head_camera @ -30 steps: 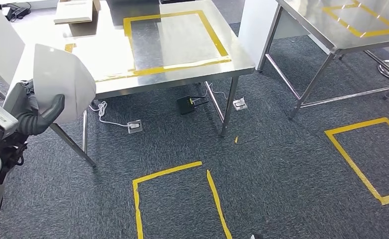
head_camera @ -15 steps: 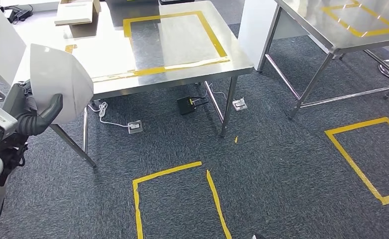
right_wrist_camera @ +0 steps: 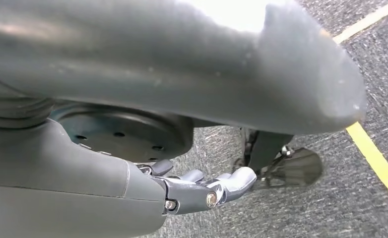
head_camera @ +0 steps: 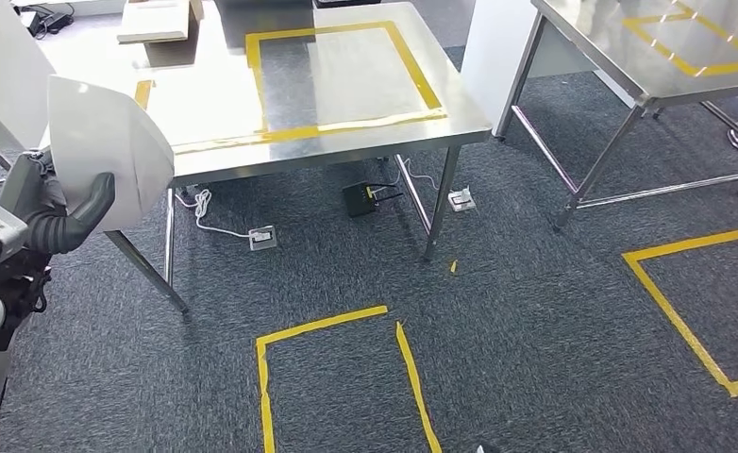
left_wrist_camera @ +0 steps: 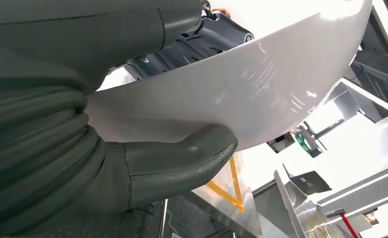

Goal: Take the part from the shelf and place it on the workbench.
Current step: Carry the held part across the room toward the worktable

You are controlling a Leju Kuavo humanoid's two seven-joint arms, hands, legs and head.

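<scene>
We see the steel worktop (head_camera: pixel 346 127) with its yellow-taped rectangle (head_camera: pixel 342 80) across the upper middle of the head view, and we judge we are mid-carry, approaching it. At left, our left hand (head_camera: pixel 58 222) holds the white curved part (head_camera: pixel 106 156), thumb and fingers (left_wrist_camera: pixel 192 42) clamping its edge. Our right hand (right_wrist_camera: pixel 207 191) hangs holding nothing, fingers loosely extended; next we must close in and lower the part inside the tape.

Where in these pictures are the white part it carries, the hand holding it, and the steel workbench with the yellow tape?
white part (head_camera: pixel 101 142), head view, middle of its broad face.
left hand (head_camera: pixel 58 212), head view, grey thumb and palm gripping the part.
workbench (head_camera: pixel 209 109), head view, bare steel top beside the taped rectangle.
</scene>
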